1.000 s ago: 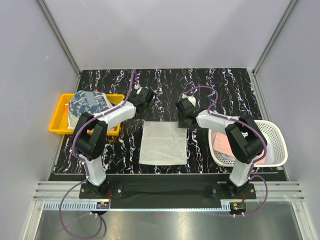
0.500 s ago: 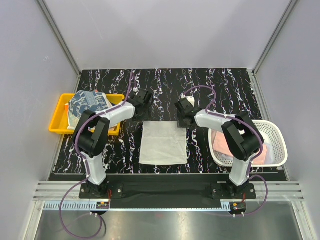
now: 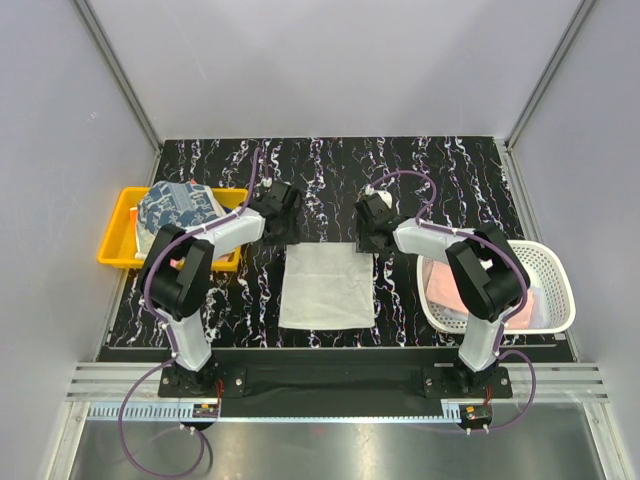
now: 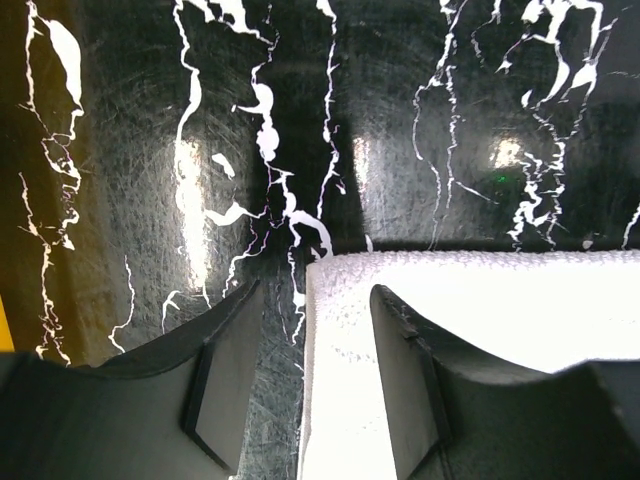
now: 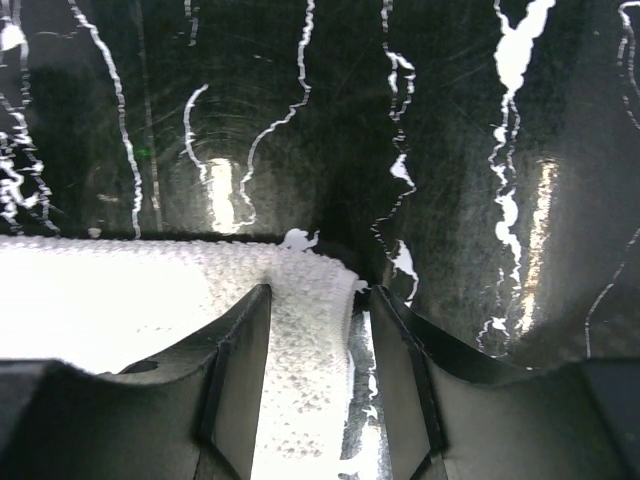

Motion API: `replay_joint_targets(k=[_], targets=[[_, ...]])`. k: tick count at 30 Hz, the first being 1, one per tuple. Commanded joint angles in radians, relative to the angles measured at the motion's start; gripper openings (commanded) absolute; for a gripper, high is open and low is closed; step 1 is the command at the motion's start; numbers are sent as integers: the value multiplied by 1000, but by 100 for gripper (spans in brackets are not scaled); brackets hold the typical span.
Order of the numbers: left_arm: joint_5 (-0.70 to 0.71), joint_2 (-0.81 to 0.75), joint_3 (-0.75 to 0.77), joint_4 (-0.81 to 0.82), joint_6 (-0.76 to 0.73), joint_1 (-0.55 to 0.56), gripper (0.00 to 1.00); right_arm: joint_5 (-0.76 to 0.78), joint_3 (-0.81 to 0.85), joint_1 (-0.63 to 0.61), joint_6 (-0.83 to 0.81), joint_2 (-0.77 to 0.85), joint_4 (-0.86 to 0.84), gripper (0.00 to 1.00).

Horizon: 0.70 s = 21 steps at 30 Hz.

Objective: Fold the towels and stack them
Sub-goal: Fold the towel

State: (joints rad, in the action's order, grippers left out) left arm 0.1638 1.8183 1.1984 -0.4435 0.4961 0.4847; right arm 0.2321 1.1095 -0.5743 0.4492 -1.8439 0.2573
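Jaws: we see left jaws partly open astride the far left corner of the white towel | right jaws partly open, far right corner between them, not clamped | white towel flat on table, between the arms

Nubbly white cloth towel, glossy scuffed black marbled table

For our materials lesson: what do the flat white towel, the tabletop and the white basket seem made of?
White towel: soft cloth, probably terry; nubbly matte surface. Tabletop: hard, glossy, marble-patterned, perhaps laminate; bright glare spots. Basket: seemingly moulded white plastic; rigid mesh walls.
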Motion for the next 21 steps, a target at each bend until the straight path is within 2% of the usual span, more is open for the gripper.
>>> replay_joint_targets(k=[1,13,19,21], targets=[[-30,-21,-14,46,-14,-12,50,-25,3,7,-9,55,-46,51],[-40,52,9,48,-24,-28,45,-37,7,30,-14,3,-55,49],[-49,65,6,60,-22,-37,43,-60,6,37,-14,-11,-59,44],[-55,70,7,68,-22,-40,42,-69,7,39,-14,-12,-62,40]])
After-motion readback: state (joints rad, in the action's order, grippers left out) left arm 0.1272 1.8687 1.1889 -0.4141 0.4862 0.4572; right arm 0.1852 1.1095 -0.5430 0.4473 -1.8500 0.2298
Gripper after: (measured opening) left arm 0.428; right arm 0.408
